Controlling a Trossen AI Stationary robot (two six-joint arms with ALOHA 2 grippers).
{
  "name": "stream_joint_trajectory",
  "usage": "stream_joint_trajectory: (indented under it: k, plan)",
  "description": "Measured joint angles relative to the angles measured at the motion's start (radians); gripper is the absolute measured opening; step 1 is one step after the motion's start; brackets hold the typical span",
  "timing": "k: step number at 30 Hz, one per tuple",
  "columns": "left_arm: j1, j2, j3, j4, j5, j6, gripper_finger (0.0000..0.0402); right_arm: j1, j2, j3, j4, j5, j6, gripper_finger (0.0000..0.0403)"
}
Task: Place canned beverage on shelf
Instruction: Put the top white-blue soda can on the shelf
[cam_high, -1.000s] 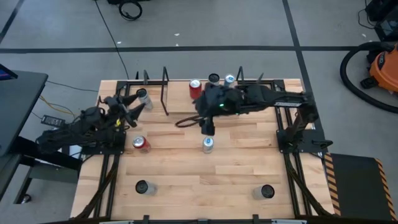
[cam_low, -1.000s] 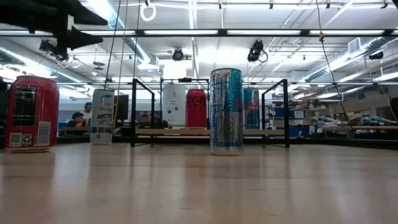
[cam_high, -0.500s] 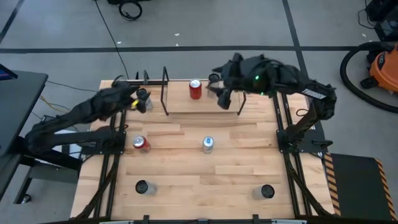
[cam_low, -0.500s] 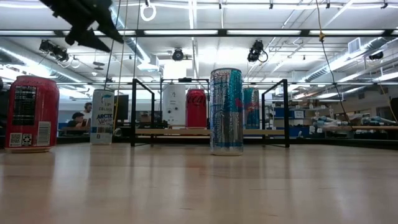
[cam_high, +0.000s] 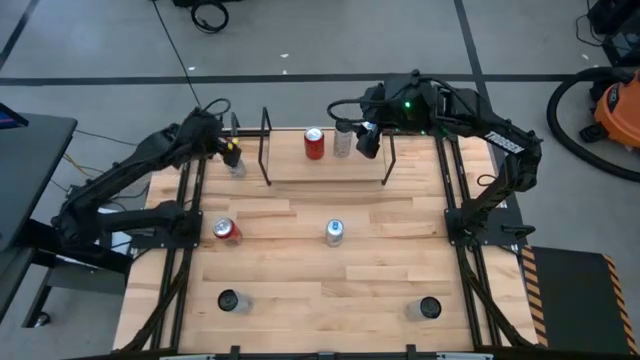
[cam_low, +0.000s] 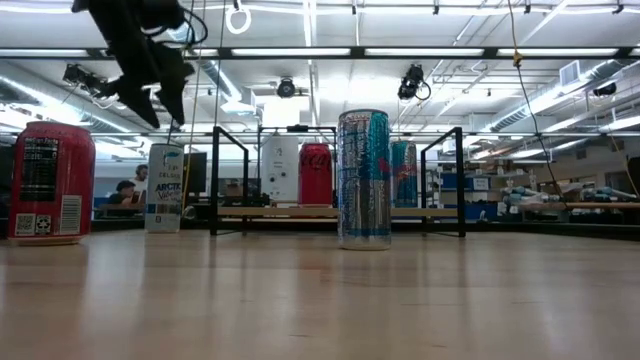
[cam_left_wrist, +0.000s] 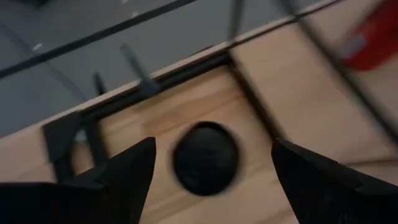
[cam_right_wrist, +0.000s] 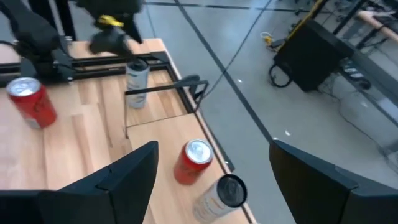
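Moved over the white can (cam_high: 236, 166) since earlier, left gripper (cam_high: 229, 152) jaws apart above it, right gripper (cam_high: 366, 139) jaws apart beside the silver can (cam_high: 343, 141) on the shelf (cam_high: 325, 165)

The left pincer (cam_high: 230, 152) hovered over a can just left of the shelf (cam_high: 325, 168); the right pincer (cam_high: 362, 140) hung over the shelf's right part.

Red can (cam_high: 314, 143) on light wood shelf (cam_high: 325, 170), black frames.
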Motion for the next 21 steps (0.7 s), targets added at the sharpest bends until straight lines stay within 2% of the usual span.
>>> stream_joint_trajectory:
  k: [5,10,21]
  plan:
    - [0.108,0.042,0.0,0.042,0.026,0.064,0.0321,-0.023,0.0,0.0,0.002,-0.056,-0.045,0.0313]
    - [0.177,0.09,0.001,0.049,0.152,0.074,0.0321,-0.051,0.0,0.0,0.011,-0.081,-0.056,0.0313]
    - [0.184,0.181,0.001,0.065,0.225,0.111,0.0321,-0.119,0.0,0.0,0.01,-0.09,-0.056,0.0313]
